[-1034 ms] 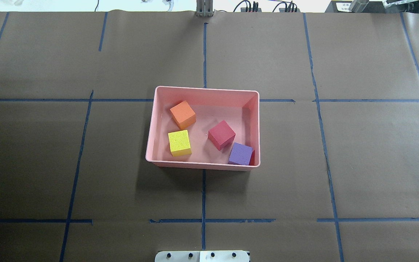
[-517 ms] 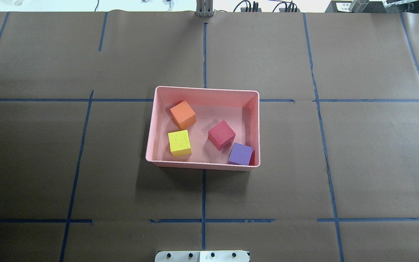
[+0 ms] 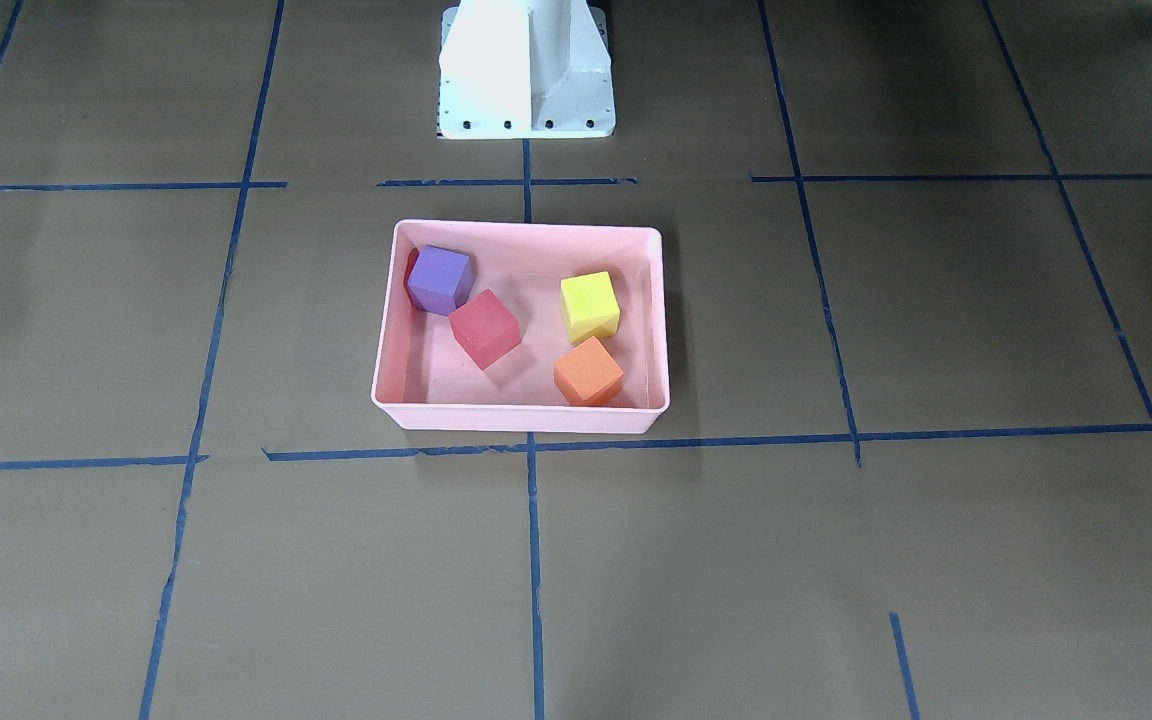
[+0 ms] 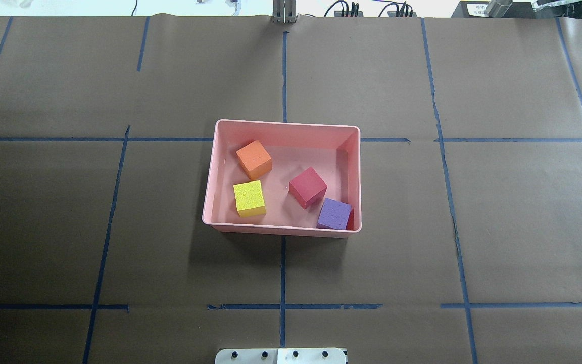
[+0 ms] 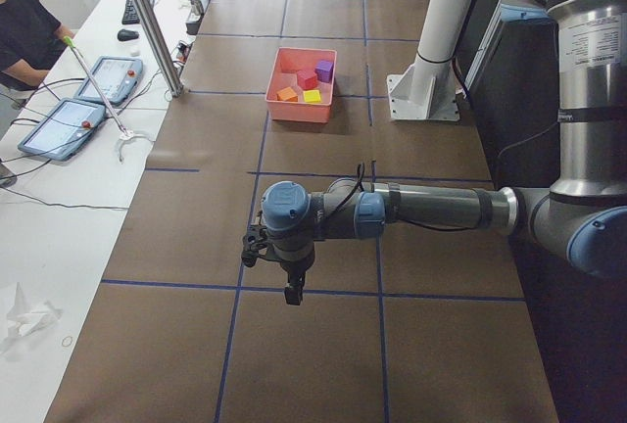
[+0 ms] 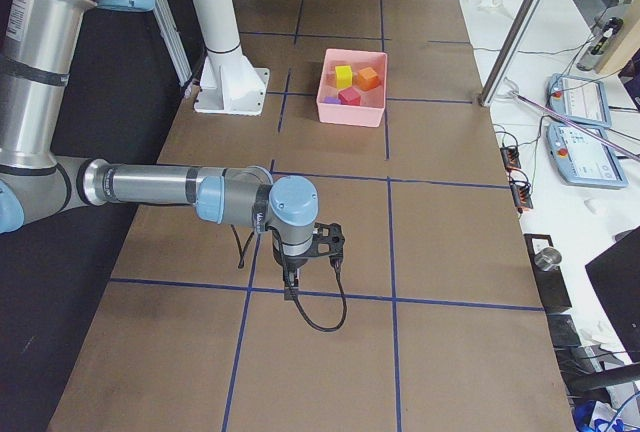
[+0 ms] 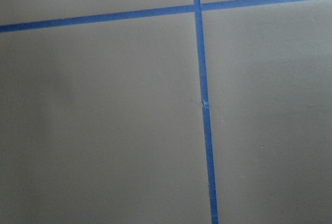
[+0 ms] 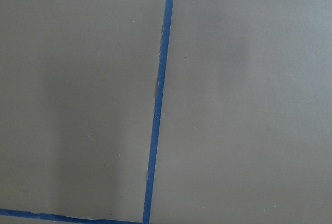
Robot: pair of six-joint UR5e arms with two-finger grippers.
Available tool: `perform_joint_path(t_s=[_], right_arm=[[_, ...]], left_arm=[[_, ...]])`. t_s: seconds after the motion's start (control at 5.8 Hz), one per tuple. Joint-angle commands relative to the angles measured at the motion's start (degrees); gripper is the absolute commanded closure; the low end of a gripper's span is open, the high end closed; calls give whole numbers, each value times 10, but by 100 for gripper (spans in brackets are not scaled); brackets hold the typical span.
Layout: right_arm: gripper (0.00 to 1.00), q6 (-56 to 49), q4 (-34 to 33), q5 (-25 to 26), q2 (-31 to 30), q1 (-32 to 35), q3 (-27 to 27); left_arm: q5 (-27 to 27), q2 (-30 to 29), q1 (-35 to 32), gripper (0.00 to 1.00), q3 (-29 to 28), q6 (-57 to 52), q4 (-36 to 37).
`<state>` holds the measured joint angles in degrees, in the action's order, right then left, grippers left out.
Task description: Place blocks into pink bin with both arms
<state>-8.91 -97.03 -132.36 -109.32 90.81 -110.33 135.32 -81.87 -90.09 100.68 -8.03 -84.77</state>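
All four blocks lie inside the pink bin, which sits at the centre of the overhead view on the brown table. The orange block is at the bin's upper left and the yellow block just below it. The red block is near the middle, and the purple block is tucked into the lower right corner against the wall. No block rests on the table outside the bin, so the placing itself looks finished, and the step in hand is the close of the task. Neither arm shows in the overhead or front views. The left arm stretches across the middle of the left side view, its left gripper hanging high over the table, well apart from the bin in the upper part of that frame. The right arm does likewise in the right side view, with the right gripper pointing down. Both wrist cameras see only bare paper and blue tape. I cannot tell whether either tool is spread or closed, and nothing is visibly carried. The next move likely calls for nothing beyond parking the arms.
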Motion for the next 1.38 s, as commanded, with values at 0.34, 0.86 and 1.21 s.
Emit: perform_joint_path(t_s=[0.34,0.86,1.21], right_arm=[[0,25,0,-1,9,6,3],[0,115,158,-4,3,8,54],[0,116,118,-5,6,9,43]], left_arm=[[34,0,0,0,2,0,3],[33,2,0,0,5,0,7],[34,2,1,0,-4,1,7]])
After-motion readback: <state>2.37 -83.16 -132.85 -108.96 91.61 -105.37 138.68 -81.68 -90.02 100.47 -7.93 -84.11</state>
